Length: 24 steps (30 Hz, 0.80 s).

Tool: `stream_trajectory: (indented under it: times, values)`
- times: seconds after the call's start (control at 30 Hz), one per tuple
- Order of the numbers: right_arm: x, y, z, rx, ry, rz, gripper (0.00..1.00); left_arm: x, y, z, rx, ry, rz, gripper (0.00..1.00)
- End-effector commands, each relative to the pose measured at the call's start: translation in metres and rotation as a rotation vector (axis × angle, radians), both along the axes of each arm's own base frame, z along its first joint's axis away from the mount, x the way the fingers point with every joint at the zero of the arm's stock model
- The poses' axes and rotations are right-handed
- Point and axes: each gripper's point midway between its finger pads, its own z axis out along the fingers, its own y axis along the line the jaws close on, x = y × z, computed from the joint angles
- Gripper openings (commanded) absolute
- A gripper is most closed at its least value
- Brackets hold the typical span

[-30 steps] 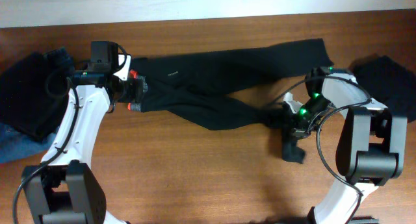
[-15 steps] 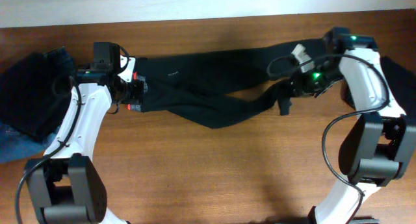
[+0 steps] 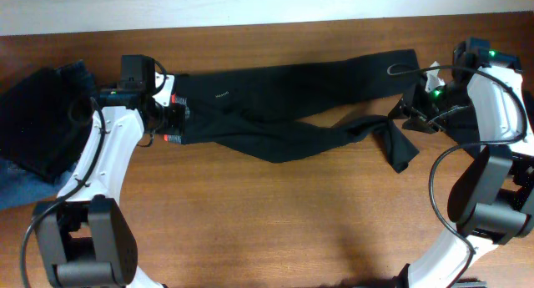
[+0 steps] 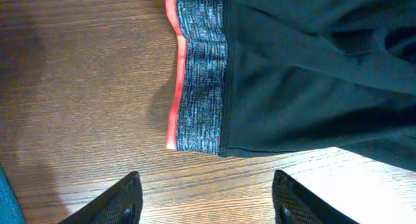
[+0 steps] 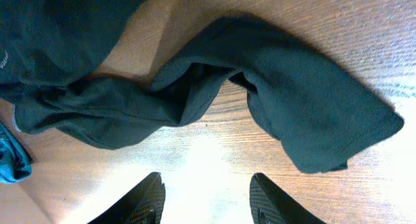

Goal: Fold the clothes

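Observation:
The black trousers (image 3: 284, 100) lie stretched across the table, waistband to the left, legs to the right. The far leg lies straight; the near leg is twisted and ends in a crumpled cuff (image 3: 399, 146). The grey waistband with red-orange trim (image 4: 198, 68) shows in the left wrist view. My left gripper (image 3: 177, 121) is open and empty beside the waistband; its fingers (image 4: 205, 201) hover over bare wood. My right gripper (image 3: 415, 113) is open and empty just beyond the near leg's cuff (image 5: 312, 113); its fingers (image 5: 205, 201) are over bare wood.
A dark garment pile (image 3: 37, 117) with blue denim (image 3: 17, 188) lies at the left edge. Another dark garment (image 3: 501, 92) lies behind the right arm. A teal scrap (image 5: 10, 159) shows at the left of the right wrist view. The wall edge runs along the back.
My right gripper carried the near leg's end up and to the right, let it go, and now sits open at the far right. The leg lies more stretched out. The left arm stayed still.

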Motion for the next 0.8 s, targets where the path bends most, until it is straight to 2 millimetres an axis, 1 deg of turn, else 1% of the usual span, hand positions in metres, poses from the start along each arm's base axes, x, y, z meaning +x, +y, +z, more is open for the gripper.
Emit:
stream_trajectory:
  times: [0.0,0.13,0.27,0.33,0.37,0.53,0.63,0.77]
  values:
    - [-0.004,0.000,0.001,-0.014,0.015,0.014,0.47,-0.005,-0.003,-0.008,-0.017,0.032,-0.004,0.63]
    - [-0.013,-0.006,-0.002,-0.057,0.053,0.031,0.47,-0.009,-0.003,-0.014,-0.017,0.050,-0.005,0.63]
    - [-0.019,-0.012,-0.005,-0.097,0.078,0.041,0.47,-0.009,-0.005,-0.028,-0.027,0.065,-0.008,0.57]
    - [-0.020,-0.011,-0.005,-0.096,0.076,0.056,0.47,-0.005,-0.013,-0.034,-0.069,0.054,-0.024,0.56]
    - [-0.021,-0.011,-0.005,-0.096,0.078,0.056,0.47,0.001,-0.020,-0.037,-0.108,0.028,-0.039,0.55]
    - [-0.021,-0.011,-0.005,-0.096,0.077,0.059,0.47,0.019,-0.044,-0.043,-0.236,-0.049,-0.097,0.52]
    - [-0.021,-0.011,-0.005,-0.096,0.078,0.059,0.46,0.021,-0.056,-0.047,-0.303,-0.047,-0.125,0.52]
    - [-0.021,-0.011,-0.005,-0.096,0.078,0.059,0.47,0.013,-0.062,-0.067,-0.311,0.019,-0.128,0.51]
